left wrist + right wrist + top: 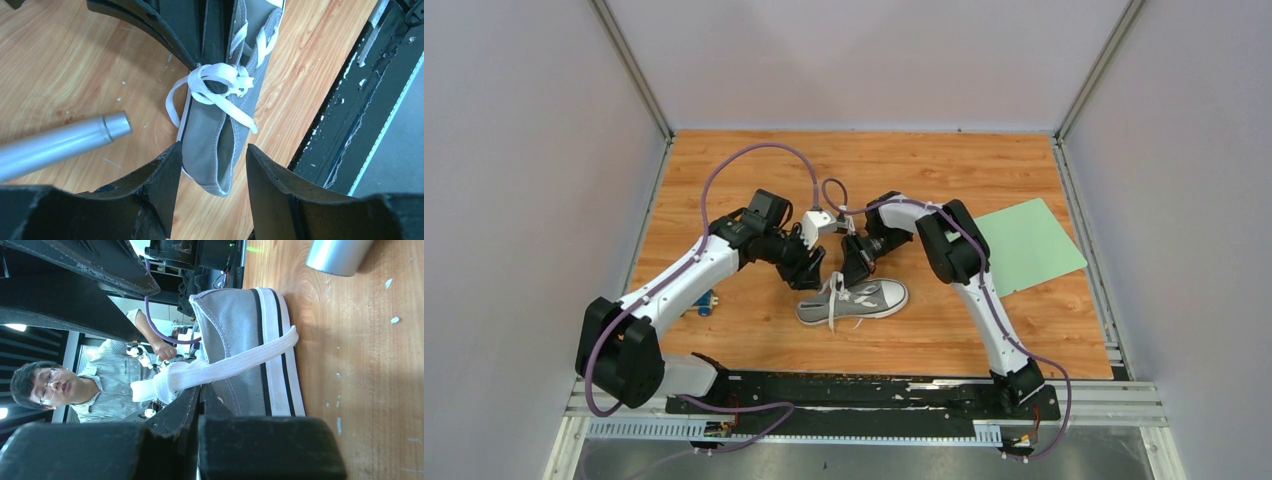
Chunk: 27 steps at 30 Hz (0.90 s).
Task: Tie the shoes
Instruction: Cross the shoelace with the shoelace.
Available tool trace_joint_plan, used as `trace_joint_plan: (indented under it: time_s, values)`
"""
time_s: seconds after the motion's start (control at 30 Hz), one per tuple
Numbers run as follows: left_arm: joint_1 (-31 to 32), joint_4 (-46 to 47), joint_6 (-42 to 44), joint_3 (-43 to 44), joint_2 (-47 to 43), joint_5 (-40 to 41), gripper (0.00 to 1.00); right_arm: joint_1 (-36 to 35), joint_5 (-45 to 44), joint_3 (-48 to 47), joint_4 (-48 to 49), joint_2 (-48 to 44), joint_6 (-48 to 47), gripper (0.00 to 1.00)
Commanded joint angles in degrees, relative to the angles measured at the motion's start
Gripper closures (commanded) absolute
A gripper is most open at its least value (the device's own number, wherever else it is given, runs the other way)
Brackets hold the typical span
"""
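The grey shoe point(854, 300) lies on its sole on the wooden table, white toe cap to the right. My left gripper point(816, 272) is open. In the left wrist view its fingers point(260, 170) straddle the heel of the shoe point(207, 135) without gripping it. My right gripper point(854, 275) reaches in level to the laces. Its jaws are shut, and the white lace point(220, 80) wraps around their tips in a loose tangle over the shoe's opening. In the right wrist view the lace point(225, 367) hangs slack from the right gripper point(200, 387) across the side of the shoe point(235, 325).
A green mat point(1029, 245) lies at the right of the table. A small blue object point(706, 303) sits by the left arm. A silver tube point(65, 140) lies near the shoe's side. The black base rail point(864, 392) runs along the near edge.
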State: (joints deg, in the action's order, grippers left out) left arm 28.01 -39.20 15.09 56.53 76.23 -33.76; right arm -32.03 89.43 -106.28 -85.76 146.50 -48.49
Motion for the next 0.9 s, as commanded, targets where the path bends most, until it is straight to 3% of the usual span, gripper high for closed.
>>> trace_joint_plan:
  time_s: [0.0, 0.27, 0.6, 0.87]
  values:
    - [-0.1, 1.0, -1.6, 0.3, -0.3, -0.2, 0.42, 0.8, 17.4, 0.9, -2.5, 2.1, -4.0, 1.0]
    - [-1.0, 5.4, -4.8, -3.6, 3.0, -0.4, 0.41, 1.1, 17.4, 3.2, -2.6, 2.8, -5.6, 1.0]
    - [-5.7, 8.8, -5.0, -7.9, 3.9, -12.0, 0.41, 4.5, 17.3, -11.5, -2.6, 6.8, 1.1, 1.0]
    - [-5.7, 11.6, -6.6, -9.2, 6.1, -15.1, 0.54, 4.2, 16.8, -6.1, -2.5, 8.8, -0.3, 1.0]
